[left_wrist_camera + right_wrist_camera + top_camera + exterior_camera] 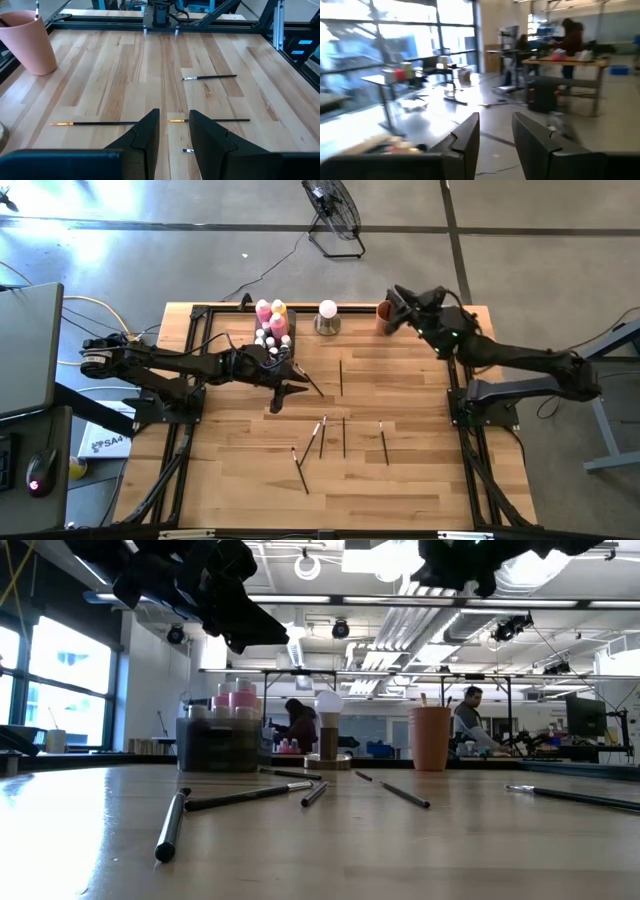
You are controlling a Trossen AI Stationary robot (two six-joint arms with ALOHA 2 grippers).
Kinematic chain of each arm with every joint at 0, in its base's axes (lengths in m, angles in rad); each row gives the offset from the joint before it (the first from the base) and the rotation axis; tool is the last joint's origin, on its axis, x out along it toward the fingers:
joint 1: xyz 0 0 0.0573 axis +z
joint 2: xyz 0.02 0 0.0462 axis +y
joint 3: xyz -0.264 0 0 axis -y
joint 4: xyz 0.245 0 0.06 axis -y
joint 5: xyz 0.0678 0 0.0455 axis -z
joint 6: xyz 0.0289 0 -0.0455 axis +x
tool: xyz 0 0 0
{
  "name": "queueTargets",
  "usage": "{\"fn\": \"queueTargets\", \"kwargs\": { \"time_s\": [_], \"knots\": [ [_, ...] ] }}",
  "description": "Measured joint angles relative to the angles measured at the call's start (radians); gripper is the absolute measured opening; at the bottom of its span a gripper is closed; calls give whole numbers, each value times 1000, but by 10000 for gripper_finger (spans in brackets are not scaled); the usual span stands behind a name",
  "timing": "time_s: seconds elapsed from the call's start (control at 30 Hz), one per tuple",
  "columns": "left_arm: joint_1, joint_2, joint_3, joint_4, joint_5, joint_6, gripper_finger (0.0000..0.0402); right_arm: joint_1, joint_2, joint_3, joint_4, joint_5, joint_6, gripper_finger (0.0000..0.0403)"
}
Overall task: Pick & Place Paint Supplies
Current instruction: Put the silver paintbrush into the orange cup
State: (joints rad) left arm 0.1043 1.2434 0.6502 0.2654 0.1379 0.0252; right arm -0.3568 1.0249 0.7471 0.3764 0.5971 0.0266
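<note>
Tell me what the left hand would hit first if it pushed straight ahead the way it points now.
Probably the paintbrush lying crosswise just beyond the left hand; nothing sits between the open fingers. Depth is unclear, so it may pass above.

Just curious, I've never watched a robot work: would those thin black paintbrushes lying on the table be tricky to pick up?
Probably. Each paintbrush looks thin and round, so a nudge might roll it. Lying flat on the wooden table, it offers little to pinch. It looks stiff and likely light.
</note>
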Motion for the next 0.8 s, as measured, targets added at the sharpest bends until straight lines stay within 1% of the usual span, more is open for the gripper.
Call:
{"fn": "queueTargets", "kwargs": {
  "time_s": [0.13,0.23,0.37,0.47,0.63,0.8],
  "knots": [
    [0,0,0,-4,-3,0,104,78,-94,0,-98,-48,81,109],
    [0,0,0,-8,-2,0,104,128,-142,0,-210,-85,150,109],
    [0,0,0,-8,-2,0,104,187,-180,0,-376,-108,276,109],
    [0,0,0,-8,-2,0,104,233,-189,0,-461,-106,338,109],
    [0,0,0,-8,-2,0,104,307,-184,0,-492,-106,399,109],
    [0,0,0,-8,-2,0,104,357,-182,0,-528,-105,461,108]
  ]
}}
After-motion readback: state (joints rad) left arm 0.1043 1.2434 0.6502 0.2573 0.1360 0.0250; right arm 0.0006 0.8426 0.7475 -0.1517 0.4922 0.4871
